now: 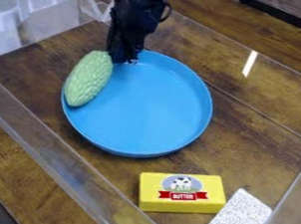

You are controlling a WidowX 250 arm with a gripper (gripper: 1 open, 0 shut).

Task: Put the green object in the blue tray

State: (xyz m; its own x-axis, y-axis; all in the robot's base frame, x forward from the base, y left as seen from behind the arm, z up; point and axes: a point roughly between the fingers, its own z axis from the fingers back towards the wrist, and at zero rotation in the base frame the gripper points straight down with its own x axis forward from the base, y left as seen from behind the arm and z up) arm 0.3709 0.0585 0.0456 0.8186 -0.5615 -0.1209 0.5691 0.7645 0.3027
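The only readable text is the word "BUTTER", in white capitals on a red band across the front of the yellow butter box (182,193), which lies on the worktop (266,115) at about five o'clock from the blue tray (140,108). A small round picture above the band shows a black-and-white cow.
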